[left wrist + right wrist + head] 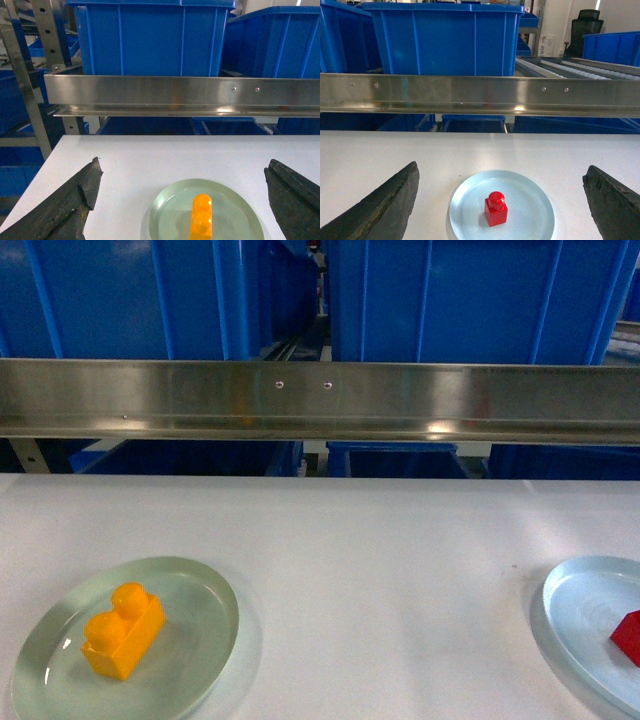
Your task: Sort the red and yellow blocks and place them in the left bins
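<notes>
On the near left of the white table (pixel 360 570) we see the orange-yellow block (pixel 122 632) lying on a round green plate (pixel 195 592), its two studs up. At the near right edge of the head view, the red block (pixel 628 636) sits on a pale-blue plate (pixel 585 602) (only partly in frame there; the right wrist view shows it whole, upright near the plate's middle). The left gripper (pixel 182 200) points level forward, short of the green plate, with its fingers (pixel 75 197) spread wide, nothing between them. The right gripper (pixel 502 200) is likewise spread wide, short of the red block. Beyond the table's far edge runs a steel rail (pixel 320 400), and behind it stand the blue bins (pixel 150 300).
</notes>
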Motion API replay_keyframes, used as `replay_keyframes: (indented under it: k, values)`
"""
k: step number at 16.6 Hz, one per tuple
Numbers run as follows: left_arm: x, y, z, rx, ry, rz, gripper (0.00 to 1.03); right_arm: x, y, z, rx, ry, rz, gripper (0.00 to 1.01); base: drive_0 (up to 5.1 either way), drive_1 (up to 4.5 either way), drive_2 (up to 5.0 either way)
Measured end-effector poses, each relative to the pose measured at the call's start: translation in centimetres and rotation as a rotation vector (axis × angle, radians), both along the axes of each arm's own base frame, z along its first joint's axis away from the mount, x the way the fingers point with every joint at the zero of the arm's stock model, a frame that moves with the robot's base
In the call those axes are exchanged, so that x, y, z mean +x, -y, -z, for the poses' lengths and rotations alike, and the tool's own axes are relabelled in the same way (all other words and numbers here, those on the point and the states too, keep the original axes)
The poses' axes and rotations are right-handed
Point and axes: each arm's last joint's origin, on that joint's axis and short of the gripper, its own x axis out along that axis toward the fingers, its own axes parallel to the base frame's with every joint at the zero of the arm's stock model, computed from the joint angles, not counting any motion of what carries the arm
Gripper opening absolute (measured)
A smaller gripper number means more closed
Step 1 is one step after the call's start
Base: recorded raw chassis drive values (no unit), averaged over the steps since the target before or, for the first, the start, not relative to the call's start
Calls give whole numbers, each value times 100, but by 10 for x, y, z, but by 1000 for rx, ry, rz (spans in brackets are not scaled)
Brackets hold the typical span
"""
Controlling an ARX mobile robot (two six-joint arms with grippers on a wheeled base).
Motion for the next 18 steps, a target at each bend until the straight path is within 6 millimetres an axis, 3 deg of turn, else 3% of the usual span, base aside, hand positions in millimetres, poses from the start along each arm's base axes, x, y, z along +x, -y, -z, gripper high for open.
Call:
replay_keyframes:
  k: [18]
  values:
    - [0, 0, 0, -3, 3, 5, 98, 0, 1, -1, -2, 8, 4, 98, 0, 0, 0]
